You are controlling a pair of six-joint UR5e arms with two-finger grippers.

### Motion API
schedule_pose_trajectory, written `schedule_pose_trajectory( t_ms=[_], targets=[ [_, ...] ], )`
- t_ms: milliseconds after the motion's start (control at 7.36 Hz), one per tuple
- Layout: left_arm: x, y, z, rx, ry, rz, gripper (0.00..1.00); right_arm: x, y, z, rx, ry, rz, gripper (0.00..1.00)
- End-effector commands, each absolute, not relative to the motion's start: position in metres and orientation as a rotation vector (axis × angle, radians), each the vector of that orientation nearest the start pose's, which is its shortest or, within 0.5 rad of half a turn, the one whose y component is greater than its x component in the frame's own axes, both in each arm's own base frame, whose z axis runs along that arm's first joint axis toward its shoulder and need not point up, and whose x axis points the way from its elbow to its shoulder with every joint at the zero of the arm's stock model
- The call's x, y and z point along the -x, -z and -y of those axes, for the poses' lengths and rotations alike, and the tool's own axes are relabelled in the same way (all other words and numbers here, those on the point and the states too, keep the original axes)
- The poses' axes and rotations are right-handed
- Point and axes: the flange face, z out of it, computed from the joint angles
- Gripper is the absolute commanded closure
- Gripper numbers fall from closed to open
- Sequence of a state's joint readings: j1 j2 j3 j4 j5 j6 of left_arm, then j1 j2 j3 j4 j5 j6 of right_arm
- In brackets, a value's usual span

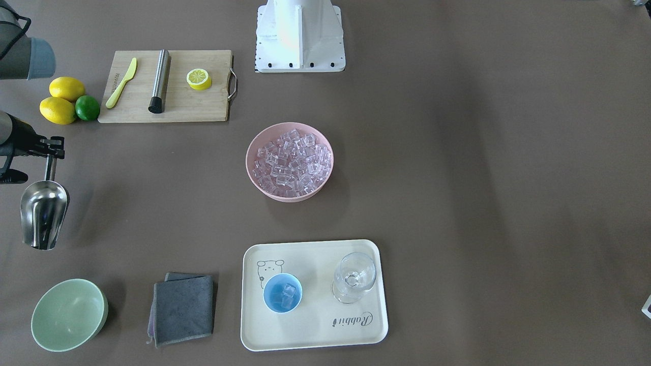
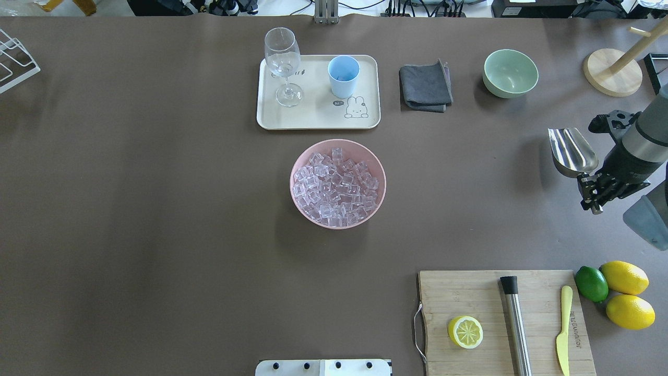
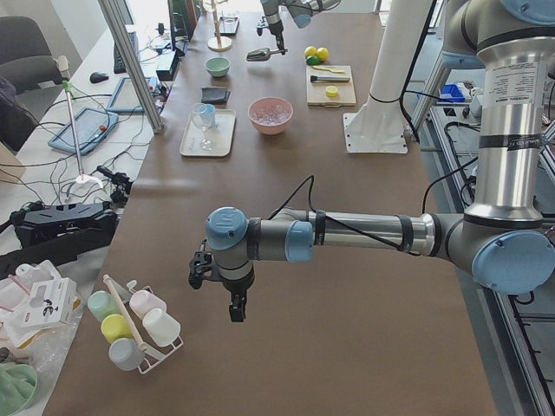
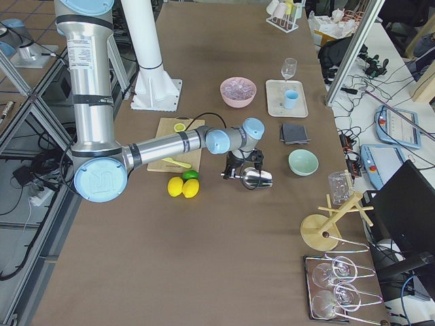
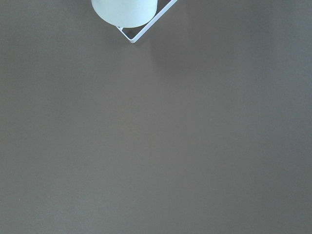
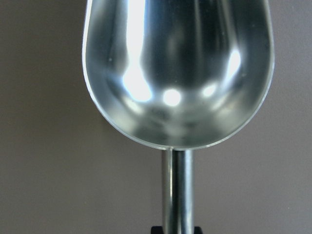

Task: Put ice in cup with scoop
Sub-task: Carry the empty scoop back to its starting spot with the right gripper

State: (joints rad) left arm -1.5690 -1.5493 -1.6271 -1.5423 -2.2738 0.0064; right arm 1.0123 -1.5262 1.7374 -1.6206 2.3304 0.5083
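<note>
Right gripper (image 1: 51, 152) well out to the robot's right of the pink bowl (image 1: 253, 168), fingers clamped on the scoop (image 1: 44, 213) handle, above the counter (image 1: 457, 178), left arm (image 3: 355, 232) stretched far to the bowl's other side, left gripper (image 3: 236, 305) pointing down, empty, open or closed unclear

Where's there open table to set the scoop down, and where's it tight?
Bare table lies under the scoop, between the green bowl and the cutting board. The whole robot-left half beside the pink bowl is bare too. Crowded: the tray, the cutting board, and beside the lemons.
</note>
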Motion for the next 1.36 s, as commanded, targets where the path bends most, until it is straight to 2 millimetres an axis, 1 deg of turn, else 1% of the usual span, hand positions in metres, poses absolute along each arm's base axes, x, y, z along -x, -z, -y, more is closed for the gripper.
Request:
schedule_pose_trajectory(
  t_ms=[0,136,272,408,544,680,816,951,1087,1223],
  targets=[
    [0.075,-0.647,0.485,-0.010,0.008,-0.736,0.02,0.218,-0.562,0.470,0.261,0.110,0.737,0.74],
    [0.083,-0.644,0.484,-0.022,0.023,-0.738,0.02,0.219,-0.560,0.469,0.260,0.112,0.739,0.54],
    [0.083,-0.638,0.487,-0.047,0.009,-0.737,0.02,0.219,-0.555,0.471,0.253,0.115,0.748,0.35],
    [0.080,-0.634,0.493,-0.061,-0.005,-0.732,0.02,0.218,-0.550,0.470,0.242,0.122,0.752,0.13],
    [0.079,-0.635,0.496,-0.057,-0.002,-0.734,0.02,0.219,-0.541,0.470,0.224,0.133,0.760,0.02],
    [0.080,-0.629,0.501,-0.066,-0.001,-0.735,0.02,0.210,-0.522,0.469,0.189,0.130,0.766,0.01],
    [0.081,-0.640,0.496,-0.046,0.006,-0.737,0.02,0.179,-0.518,0.481,0.155,0.077,0.775,0.01],
    [0.081,-0.639,0.497,-0.049,0.007,-0.737,0.02,0.143,-0.517,0.492,0.122,0.021,0.781,0.01],
    [0.079,-0.632,0.498,-0.061,0.001,-0.737,0.02,0.098,-0.521,0.502,0.093,0.021,0.772,0.01],
    [0.080,-0.631,0.497,-0.063,0.002,-0.737,0.02,0.056,-0.527,0.509,0.081,0.059,0.761,0.01]
  ],
)
